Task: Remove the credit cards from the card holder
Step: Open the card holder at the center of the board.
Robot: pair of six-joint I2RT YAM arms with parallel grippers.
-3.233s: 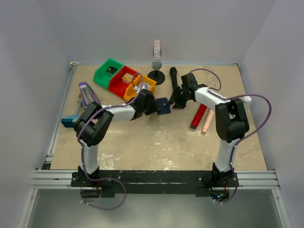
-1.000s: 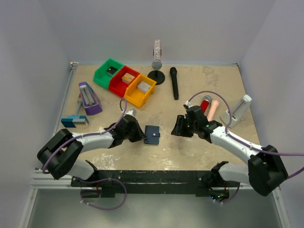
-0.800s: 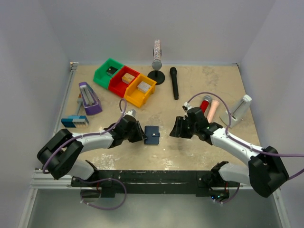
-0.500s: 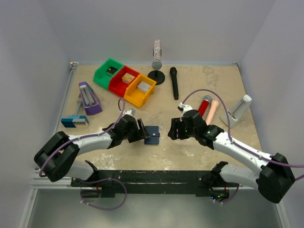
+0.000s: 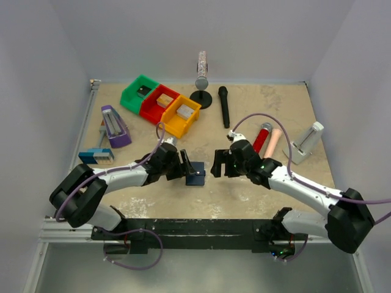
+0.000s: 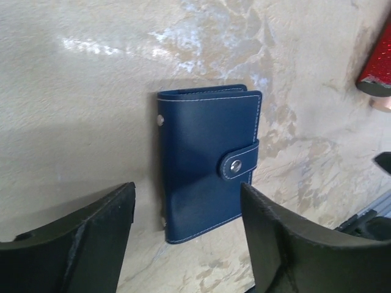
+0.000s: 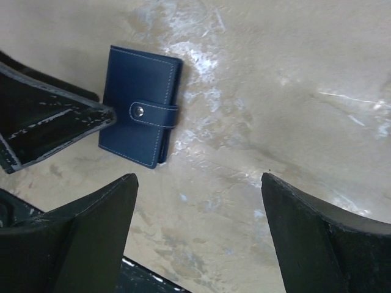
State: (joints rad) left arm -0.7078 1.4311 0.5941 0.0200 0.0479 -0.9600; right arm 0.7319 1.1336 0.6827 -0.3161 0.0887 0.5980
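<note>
Jaws of the left gripper (image 6: 186,196) stand spread and hold nothing, low over the table (image 7: 287,91). The wallet (image 6: 206,165) lies flat straight ahead of them, its near end reaching into the gap between the fingertips. Whether either finger touches its side I cannot tell. Its long axis runs away from the wrist, in line with the fingers, so the jaws bracket its short width. It is shut, with the tab (image 6: 239,163) snapped down on the front face and wrapping round the edge that lies to the right in the left wrist view. The fold, I judge, is on the opposite edge. No cards can be seen; I take them to be inside.

The right gripper (image 7: 198,186) is spread wide too and empty. It stands just beside the wallet, on the side away from the left gripper, with a strip of bare table between. From its wrist the wallet lies ahead and off to the left of the gap, not between the fingers, its tab edge turned toward this gripper.

The left arm is the nearer, astride the wallet's end. Judged from this, the step in hand is getting a hold and undoing the snap. One gripper would pin the body across its width while the other comes in from the tab side. Nothing of the emptying is done yet.
</note>
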